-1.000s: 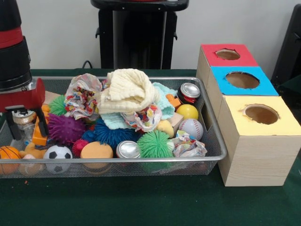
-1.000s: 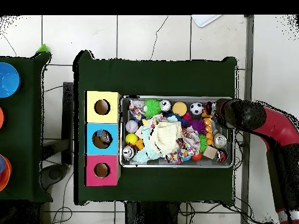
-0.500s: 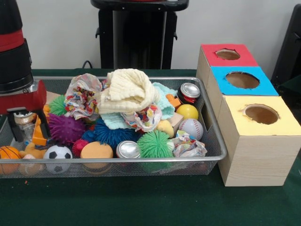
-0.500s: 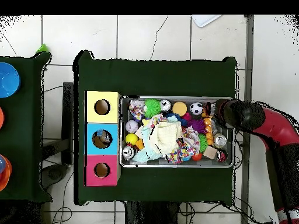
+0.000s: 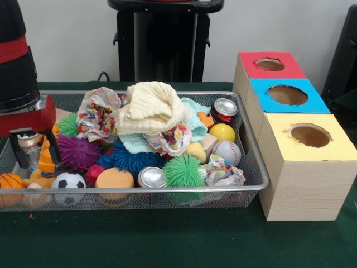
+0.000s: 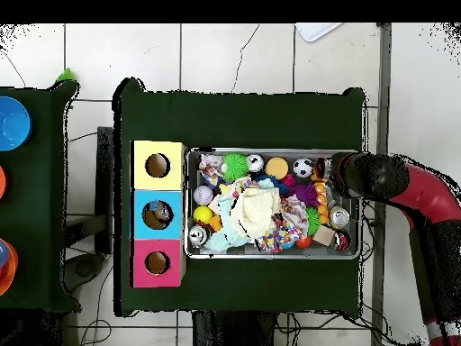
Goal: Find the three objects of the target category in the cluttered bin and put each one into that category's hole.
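The cluttered bin (image 5: 254, 162) is seen in the front view on the green table (image 5: 167, 240), heaped with cloths, spiky balls, sports balls and silver cans, and the three boxes stand just beside its right end, the blue-topped one in the middle with the hole (image 5: 287, 94) open and dark. At the bin's left end the claw (image 5: 32, 149) is lowered among the toys, its two black fingers (image 5: 51, 146) set apart with something orange and a pale clear-looking thing between them; whether that thing is one of the transparent containers (image 5: 29, 146), and whether it is touched, cannot be told. If it is, it sits directly under the claw, and no long axis can be made out. The hole lies at the opposite end of the bin, so a carry across the whole heap is judged to be needed. In the overhead view the red and black arm (image 6: 410, 189) is seen reaching in from the picture's right over the bin's right end, while the blue-topped box (image 6: 157, 214) stands past the left end; the claw itself is hidden under the wrist, and something pale can be glimpsed inside the blue hole. No brand, label or writing can be read in either view.
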`<control>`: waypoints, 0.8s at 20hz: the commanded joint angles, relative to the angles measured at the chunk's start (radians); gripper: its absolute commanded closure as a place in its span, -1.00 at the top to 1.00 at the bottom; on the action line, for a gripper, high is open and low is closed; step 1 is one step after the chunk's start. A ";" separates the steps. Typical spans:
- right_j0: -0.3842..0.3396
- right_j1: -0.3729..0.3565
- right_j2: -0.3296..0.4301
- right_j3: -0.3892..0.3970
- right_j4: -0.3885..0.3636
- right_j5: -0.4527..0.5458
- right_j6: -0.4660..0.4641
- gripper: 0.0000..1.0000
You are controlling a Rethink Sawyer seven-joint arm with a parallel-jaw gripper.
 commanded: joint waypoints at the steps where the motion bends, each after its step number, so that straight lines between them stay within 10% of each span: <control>1: -0.003 0.062 0.050 -0.065 -0.059 0.133 -0.346 1.00; 16: -0.023 0.085 0.072 -0.129 -0.060 0.213 -0.437 1.00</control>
